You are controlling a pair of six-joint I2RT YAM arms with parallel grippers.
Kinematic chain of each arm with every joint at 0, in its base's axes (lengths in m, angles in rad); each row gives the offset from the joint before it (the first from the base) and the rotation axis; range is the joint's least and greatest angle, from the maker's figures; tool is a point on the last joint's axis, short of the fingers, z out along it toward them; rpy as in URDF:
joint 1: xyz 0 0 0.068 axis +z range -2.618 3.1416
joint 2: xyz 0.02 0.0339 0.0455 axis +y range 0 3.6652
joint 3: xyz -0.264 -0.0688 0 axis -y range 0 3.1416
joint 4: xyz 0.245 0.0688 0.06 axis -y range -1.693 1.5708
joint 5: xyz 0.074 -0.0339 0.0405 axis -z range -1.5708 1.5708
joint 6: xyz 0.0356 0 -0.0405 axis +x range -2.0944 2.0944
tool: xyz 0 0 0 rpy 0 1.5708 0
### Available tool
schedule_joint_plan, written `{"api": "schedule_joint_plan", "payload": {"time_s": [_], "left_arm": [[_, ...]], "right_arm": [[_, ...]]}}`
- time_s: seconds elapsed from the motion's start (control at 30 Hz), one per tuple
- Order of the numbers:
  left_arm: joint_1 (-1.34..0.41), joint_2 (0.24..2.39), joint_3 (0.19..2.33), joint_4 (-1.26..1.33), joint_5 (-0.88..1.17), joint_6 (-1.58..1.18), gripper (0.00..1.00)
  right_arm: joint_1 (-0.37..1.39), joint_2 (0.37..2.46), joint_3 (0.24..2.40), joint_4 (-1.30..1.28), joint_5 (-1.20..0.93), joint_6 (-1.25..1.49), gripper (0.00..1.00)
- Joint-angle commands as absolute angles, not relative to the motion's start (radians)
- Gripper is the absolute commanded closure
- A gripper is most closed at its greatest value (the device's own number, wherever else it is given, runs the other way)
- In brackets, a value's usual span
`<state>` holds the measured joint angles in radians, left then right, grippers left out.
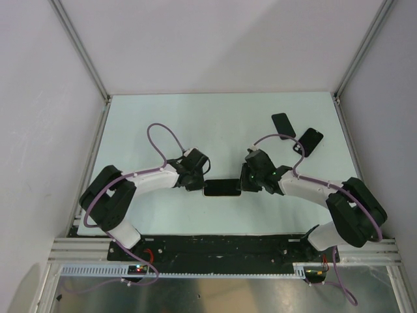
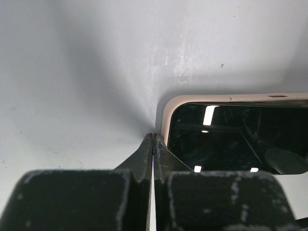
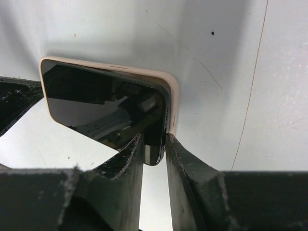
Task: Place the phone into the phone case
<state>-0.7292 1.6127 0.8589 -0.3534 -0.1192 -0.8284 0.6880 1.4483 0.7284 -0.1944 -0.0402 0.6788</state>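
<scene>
Jaws: left gripper (image 2: 153, 140) pressed together at a corner of the phone (image 1: 222, 188); right gripper (image 3: 154, 140) closing on its opposite end, as I read it.
Bench (image 1: 195, 117): pale.
Phone: pink-edged, centre, between both arms.
Dark flat pieces (image 1: 283, 124), two: far right, well apart from the phone.

Black glass and a cream rim on a pale mint worktop
The phone (image 1: 221, 188) has a glossy black screen with white glints and a cream, faintly pink rim; the worktop (image 1: 195, 124) is pale mint, near white up close, with a few dark specks; two flat slabs (image 1: 283, 124) (image 1: 310, 141) far right are black; the left claw (image 2: 153, 139) and right claw (image 3: 154, 139) are matt black with grey-white scuffs; the arms (image 1: 150, 179) are white and black, their cables (image 1: 163, 130) purple
</scene>
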Motion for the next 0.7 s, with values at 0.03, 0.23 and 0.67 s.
{"api": "schedule_joint_plan", "payload": {"time_s": [0.03,0.23,0.67], "left_arm": [[-0.74,1.612,0.894,-0.309,-0.086,-0.819,1.0],[-0.739,1.622,0.9,-0.31,-0.079,-0.819,1.0],[-0.745,1.639,0.912,-0.308,-0.071,-0.816,1.0]], "right_arm": [[0.716,1.482,0.784,-0.206,-0.001,0.67,0.74],[0.741,1.519,0.803,-0.213,0.015,0.666,0.82],[0.82,1.618,0.854,-0.258,0.088,0.654,0.97]]}}
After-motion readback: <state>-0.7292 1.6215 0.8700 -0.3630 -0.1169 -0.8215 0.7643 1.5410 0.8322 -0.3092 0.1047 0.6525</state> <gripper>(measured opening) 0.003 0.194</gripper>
